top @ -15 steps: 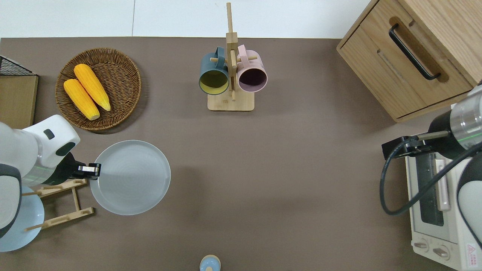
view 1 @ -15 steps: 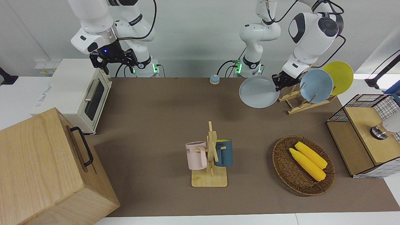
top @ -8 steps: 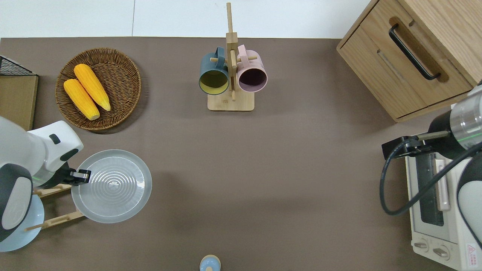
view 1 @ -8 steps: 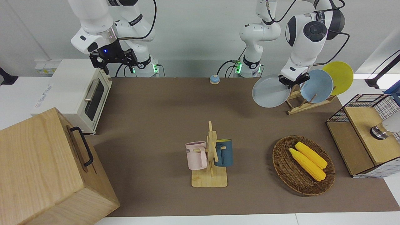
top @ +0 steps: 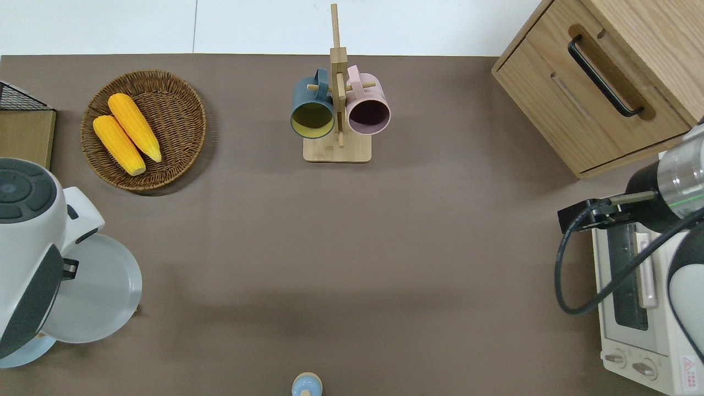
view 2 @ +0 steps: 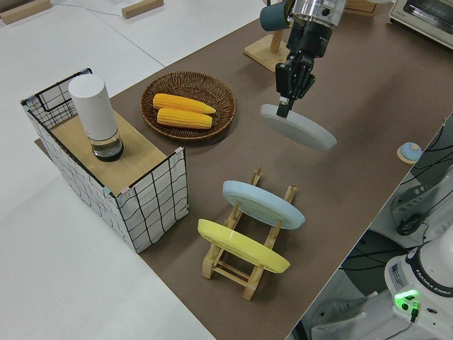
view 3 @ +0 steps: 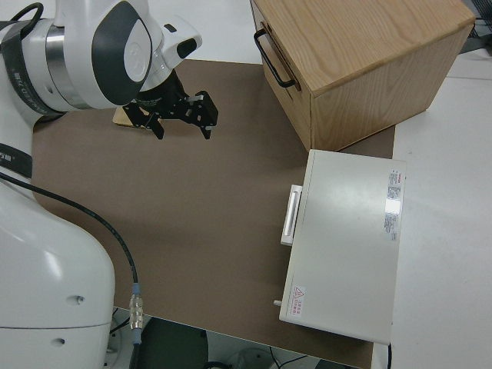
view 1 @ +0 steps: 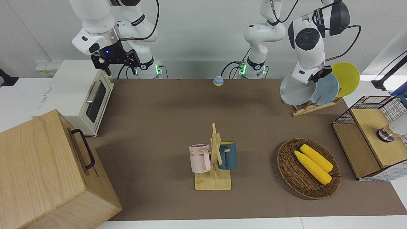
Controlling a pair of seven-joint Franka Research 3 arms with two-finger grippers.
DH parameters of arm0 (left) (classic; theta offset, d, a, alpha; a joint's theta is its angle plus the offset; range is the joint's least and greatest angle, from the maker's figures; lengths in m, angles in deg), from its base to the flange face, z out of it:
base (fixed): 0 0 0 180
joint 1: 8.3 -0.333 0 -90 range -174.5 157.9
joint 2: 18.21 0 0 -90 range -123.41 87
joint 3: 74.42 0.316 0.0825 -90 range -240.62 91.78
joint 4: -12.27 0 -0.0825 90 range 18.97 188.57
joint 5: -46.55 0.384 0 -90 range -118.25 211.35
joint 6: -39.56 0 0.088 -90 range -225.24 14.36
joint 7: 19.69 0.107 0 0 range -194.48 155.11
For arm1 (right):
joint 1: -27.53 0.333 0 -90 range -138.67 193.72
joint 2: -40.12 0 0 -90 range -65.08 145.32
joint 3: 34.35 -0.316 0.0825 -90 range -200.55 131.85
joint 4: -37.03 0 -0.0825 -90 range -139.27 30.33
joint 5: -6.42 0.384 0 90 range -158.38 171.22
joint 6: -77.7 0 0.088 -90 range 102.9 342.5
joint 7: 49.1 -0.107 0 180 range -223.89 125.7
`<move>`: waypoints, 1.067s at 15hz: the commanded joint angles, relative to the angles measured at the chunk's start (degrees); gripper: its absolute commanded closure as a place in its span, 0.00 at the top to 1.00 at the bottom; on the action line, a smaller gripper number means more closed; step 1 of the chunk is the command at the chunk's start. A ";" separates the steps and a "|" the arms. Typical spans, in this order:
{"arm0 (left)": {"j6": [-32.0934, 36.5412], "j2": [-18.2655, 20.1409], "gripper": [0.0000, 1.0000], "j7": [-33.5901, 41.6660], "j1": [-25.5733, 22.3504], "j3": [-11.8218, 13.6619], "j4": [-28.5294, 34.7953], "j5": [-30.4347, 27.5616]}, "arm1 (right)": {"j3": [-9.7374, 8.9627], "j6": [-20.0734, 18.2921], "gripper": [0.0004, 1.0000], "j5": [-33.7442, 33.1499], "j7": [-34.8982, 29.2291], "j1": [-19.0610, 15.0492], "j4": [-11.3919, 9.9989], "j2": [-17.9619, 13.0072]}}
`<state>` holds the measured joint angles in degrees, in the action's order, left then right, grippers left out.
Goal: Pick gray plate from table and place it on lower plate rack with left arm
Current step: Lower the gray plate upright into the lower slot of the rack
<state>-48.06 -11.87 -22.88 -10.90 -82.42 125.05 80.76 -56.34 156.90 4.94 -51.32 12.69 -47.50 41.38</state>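
My left gripper (view 1: 316, 77) is shut on the rim of the gray plate (view 1: 297, 92) and holds it tilted in the air. The overhead view shows the plate (top: 94, 297) and the gripper (top: 69, 268) over the lower plate rack's end that faces the right arm; there the rack is hidden under the arm and the plate. The light-wood rack (view 1: 313, 106) holds a light blue plate (view 1: 329, 89) and a yellow plate (view 1: 347, 77) in its slots. The left side view shows the gray plate (view 2: 300, 129) above the table, clear of the rack (view 2: 249, 273). My right arm is parked with its gripper (view 3: 181, 115) open.
A wicker basket (view 1: 287, 170) with two corn cobs lies farther from the robots than the rack. A wire-and-wood box (view 1: 365, 140) stands at the left arm's end. A mug tree (view 1: 215, 159) stands mid-table. A wooden cabinet (view 1: 41, 171) and a toaster oven (view 1: 79, 95) are at the right arm's end.
My left arm has carried the gray plate toward its own end of the table, from beside the rack to over it, and has tipped the plate more upright. The right arm has not moved.
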 commanded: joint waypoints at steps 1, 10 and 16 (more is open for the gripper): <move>4.11 -2.20 0.00 -3.20 0.05 -0.08 -0.81 6.29 | -1.13 -0.62 0.98 -0.37 -0.68 -1.33 0.42 -0.12; 7.90 -4.84 0.00 -17.54 1.63 -0.26 2.52 14.74 | -1.21 -0.62 0.98 -0.37 -0.68 -1.33 0.33 -0.20; 7.55 -7.30 0.00 -24.21 3.48 -0.26 5.69 15.45 | -1.13 -0.62 0.98 -0.37 -0.68 -1.33 0.33 -0.12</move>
<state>-41.39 -17.85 -42.59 -9.25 -82.79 128.71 94.57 -56.34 156.90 4.94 -51.32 12.69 -47.50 41.38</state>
